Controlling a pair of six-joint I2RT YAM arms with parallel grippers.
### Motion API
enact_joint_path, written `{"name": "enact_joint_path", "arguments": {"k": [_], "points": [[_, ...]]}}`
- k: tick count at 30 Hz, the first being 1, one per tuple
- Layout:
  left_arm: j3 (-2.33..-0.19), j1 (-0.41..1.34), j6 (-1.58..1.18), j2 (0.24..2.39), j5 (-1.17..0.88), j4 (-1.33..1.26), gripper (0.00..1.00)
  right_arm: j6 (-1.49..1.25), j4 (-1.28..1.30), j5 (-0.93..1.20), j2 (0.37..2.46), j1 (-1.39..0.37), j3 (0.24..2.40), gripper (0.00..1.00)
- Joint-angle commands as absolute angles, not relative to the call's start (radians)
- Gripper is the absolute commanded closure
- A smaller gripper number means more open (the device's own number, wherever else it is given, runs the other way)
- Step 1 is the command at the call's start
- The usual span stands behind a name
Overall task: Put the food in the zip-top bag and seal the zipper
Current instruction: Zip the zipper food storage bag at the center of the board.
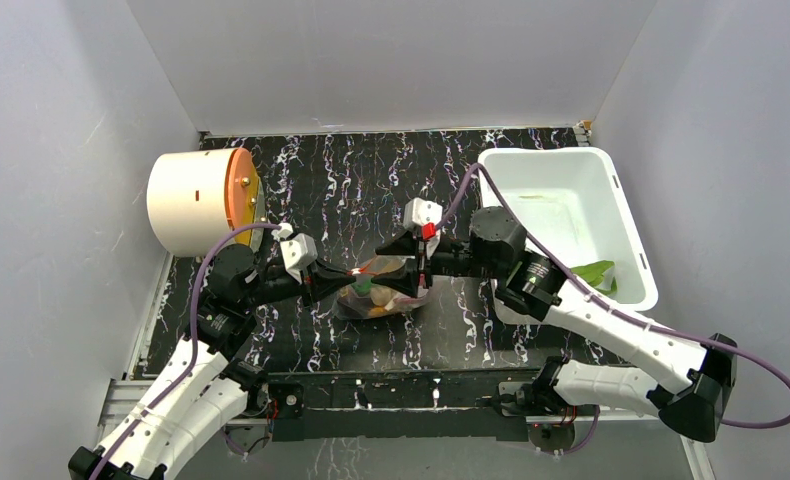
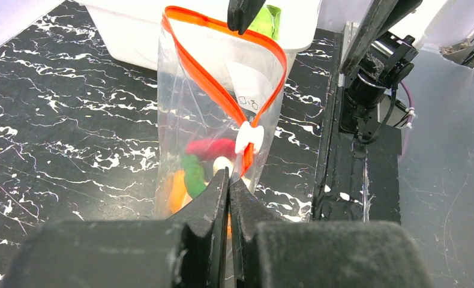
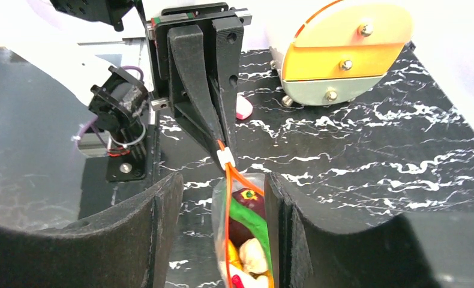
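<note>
Black, white-veined table (image 1: 301, 170) beneath both grippers. Beyond the right gripper (image 1: 414, 268) and off to its right, a white plastic bin (image 1: 561, 195) with something leafy green (image 1: 596, 272) in its near corner. Well to the left of the left gripper (image 2: 229, 180) and behind it, a cream cylinder (image 1: 186, 200) lying on its side, its orange-rimmed end turned toward the middle of the table. Three screw heads on that end face, seen from the right wrist.

Between the two grippers, the zip-top bag (image 2: 183, 84), held upright with its mouth uppermost and gaping. Left gripper pinched tight on the zipper (image 2: 219, 90) at the bag's near end, clamped on the orange-red strip just below a small white slider (image 2: 249, 139). Right gripper about half open, straddling the bag's far end. One finger right beside the bag's wall, touching or nearly so; the other well apart from it. From the left wrist, one of its fingertips at the far tip of the mouth.

Just past the left fingertips, on the bag's wall, a white label (image 2: 246, 99) with a few dark printed marks, too small to read.

Inside the bag, between the spread right fingers and below the clamped left ones:
- dark maroon round one (image 3: 242, 231)
- orange round fruit (image 2: 176, 193)
- slim green pepper (image 3: 251, 216)
- whitish garlic-like piece (image 3: 254, 255)
- red chilli (image 2: 213, 147)
</note>
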State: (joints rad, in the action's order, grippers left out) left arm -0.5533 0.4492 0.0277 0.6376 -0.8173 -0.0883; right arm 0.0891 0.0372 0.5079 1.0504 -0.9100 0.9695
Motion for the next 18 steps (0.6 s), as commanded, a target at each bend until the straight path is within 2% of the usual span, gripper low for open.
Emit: {"name": "enact_joint_path", "arguments": {"k": [1, 6, 18], "points": [[-0.566, 0.454, 0.054, 0.629, -0.846, -0.109, 1.0, 0.238, 0.071, 0.534, 1.101, -0.917, 1.051, 0.51], [-0.567, 0.454, 0.057, 0.629, -0.85, -0.104, 1.0, 0.32, 0.121, 0.568, 1.172, -0.925, 1.111, 0.59], [-0.563, 0.453, 0.046, 0.626, -0.867, -0.101, 1.0, 0.385, 0.108, 0.571, 1.25, -0.974, 1.142, 0.65]]}}
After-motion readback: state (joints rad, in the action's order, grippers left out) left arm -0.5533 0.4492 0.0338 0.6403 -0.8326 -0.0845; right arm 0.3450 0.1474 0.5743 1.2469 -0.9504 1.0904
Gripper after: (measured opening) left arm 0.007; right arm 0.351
